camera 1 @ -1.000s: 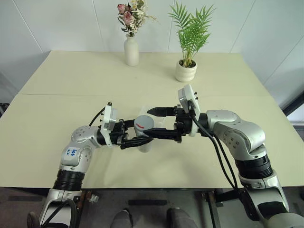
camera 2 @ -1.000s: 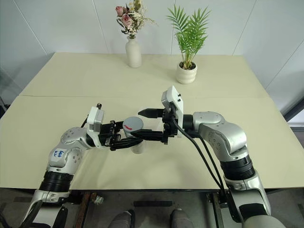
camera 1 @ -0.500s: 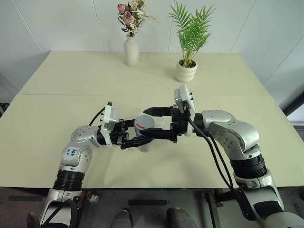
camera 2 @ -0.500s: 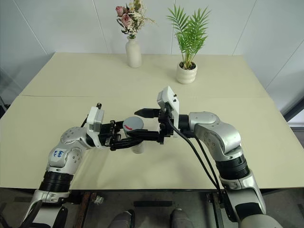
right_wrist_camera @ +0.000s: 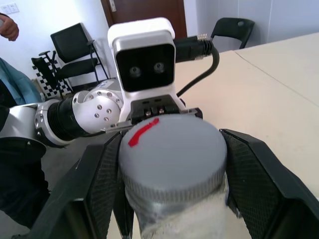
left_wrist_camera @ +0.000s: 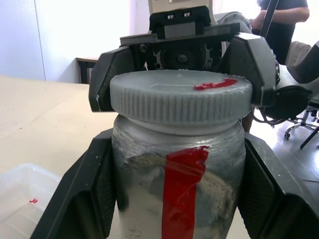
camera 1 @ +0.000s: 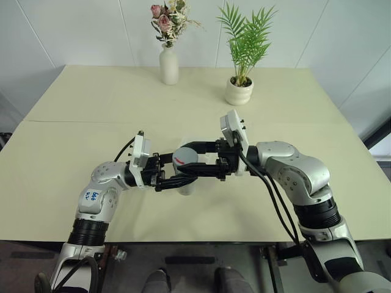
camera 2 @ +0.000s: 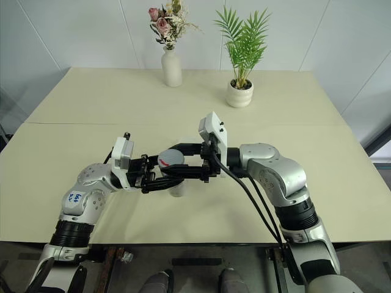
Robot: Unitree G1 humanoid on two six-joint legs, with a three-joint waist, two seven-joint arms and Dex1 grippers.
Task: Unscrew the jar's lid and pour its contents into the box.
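Head-camera views first: you see the left gripper (camera 1: 177,178) reaching in from the left and pinching the jar (camera 1: 187,184) by its body, holding it upright above the table (camera 1: 91,110), near the table's front middle. Your right gripper (camera 1: 197,157) comes in from the opposite side, level, with one black finger behind the lid (camera 1: 184,157) and one in front of it, both drawn in against the grey cap's rim. The lid sits on the jar, its small red mark facing up. The box (camera 1: 211,157) lies on the table just behind the jar, mostly hidden by the right gripper. Farther back you have a white flower vase (camera 1: 169,64) and, to its right, a white plant pot (camera 1: 239,90) with a green plant, both well apart from the arms.

Left wrist view: you look along the left gripper's two fingers (left_wrist_camera: 87,189), which press on either side of the jar's cloudy glass, the red stripe (left_wrist_camera: 180,191) running down the side that faces you. Above them the right gripper's fingers flank the ribbed lid, touching its rim. A corner of the clear box shows on the table beside the jar. A person stands in the background.

Right wrist view: you see the right gripper's fingers (right_wrist_camera: 102,186) close against both sides of the lid, with the left arm's wrist camera housing (right_wrist_camera: 142,59) directly behind the jar. The contents cannot be made out through the frosted-looking wall.
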